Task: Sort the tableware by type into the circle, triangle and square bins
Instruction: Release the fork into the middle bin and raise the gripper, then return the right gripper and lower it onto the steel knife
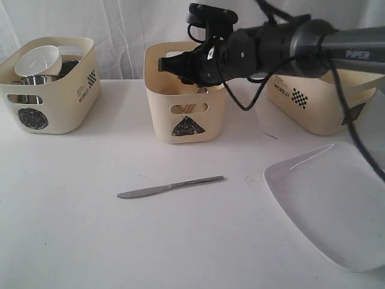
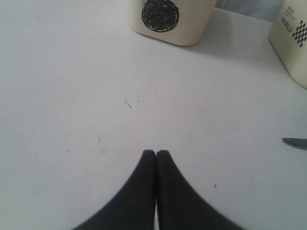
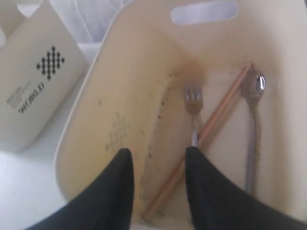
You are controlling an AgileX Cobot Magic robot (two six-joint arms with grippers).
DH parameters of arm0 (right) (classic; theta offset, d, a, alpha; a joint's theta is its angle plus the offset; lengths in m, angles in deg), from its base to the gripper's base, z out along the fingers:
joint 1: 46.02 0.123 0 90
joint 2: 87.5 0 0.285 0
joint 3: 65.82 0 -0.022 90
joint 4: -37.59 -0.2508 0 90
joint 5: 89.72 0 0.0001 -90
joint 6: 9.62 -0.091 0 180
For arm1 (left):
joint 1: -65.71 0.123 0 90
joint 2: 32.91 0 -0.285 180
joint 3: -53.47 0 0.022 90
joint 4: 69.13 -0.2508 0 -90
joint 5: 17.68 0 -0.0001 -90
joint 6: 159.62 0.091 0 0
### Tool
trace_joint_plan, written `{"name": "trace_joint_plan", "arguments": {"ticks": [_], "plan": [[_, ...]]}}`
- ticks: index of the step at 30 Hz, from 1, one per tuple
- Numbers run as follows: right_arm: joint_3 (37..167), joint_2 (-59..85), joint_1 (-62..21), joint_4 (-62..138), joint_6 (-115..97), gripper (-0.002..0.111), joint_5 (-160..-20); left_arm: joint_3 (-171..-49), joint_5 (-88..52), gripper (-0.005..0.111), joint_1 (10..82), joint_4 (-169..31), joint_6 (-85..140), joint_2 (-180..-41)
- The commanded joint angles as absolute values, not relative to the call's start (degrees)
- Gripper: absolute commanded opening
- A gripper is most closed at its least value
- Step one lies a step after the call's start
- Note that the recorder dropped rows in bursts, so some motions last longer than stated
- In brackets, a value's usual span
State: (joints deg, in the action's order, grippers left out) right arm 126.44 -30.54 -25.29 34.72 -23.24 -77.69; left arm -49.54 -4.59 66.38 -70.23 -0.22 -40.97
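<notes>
I am hovering my right end effector [image 3: 156,155] over the triangle bin [image 1: 155,96]. Its jaws are standing apart and gripping nothing. Directly below them the fork [image 3: 193,98] is lying on the bin floor beside the chopsticks [image 3: 218,115] and the spoon [image 3: 253,120], so I judge this tub is gathering the cutlery. The knife [image 1: 171,186] is lying out on the desk [image 1: 72,241], in front of that bin and well apart from it. It likely belongs here too. The plate [image 1: 331,205] is sitting near the square bin [image 1: 313,105], probably bound for it. The circle bin [image 1: 66,102] is holding the white bowl [image 1: 37,60] among steel vessels. I am keeping my left end effector [image 2: 156,153] closed and empty, parked back at the near side of the desk, clear of the work.
</notes>
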Motion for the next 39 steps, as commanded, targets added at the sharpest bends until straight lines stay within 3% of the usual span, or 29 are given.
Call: {"name": "trace_joint_plan", "arguments": {"ticks": [1, 3, 14, 19, 24, 27, 33, 39], "plan": [[126.76, -23.94, -25.55, 34.84, -11.38, 0.011, -61.38, -49.32, -4.85, 0.000, 66.14, -69.93, -0.20, -40.70], [126.76, -21.42, -25.42, 34.84, -6.85, 0.000, -56.16, -49.32, -4.85, 0.000, 66.14, -69.93, -0.20, -40.70], [125.84, -19.92, -17.74, 30.68, 30.34, 0.000, -25.19, -49.32, -4.85, 0.000, 66.14, -69.93, -0.20, -40.70], [125.25, -25.11, -13.17, 34.38, 40.93, 0.003, -32.03, -49.32, -4.85, 0.000, 66.14, -69.93, -0.20, -40.70], [125.25, -30.75, -12.22, 35.98, 47.49, 0.031, -38.10, -49.32, -4.85, 0.000, 66.14, -69.93, -0.20, -40.70], [125.25, -33.19, -12.22, 36.02, 48.07, 0.042, -40.70, -49.32, -4.85, 0.000, 66.14, -69.93, -0.20, -40.70], [125.25, -34.84, -12.22, 31.59, 47.50, 0.043, -47.45, -49.32, -4.85, 0.000, 66.14, -69.93, -0.20, -40.70], [126.18, -34.22, -12.22, 32.54, 41.48, 0.043, -45.01, -49.32, -4.85, 0.000, 66.14, -69.93, -0.20, -40.70]]}}
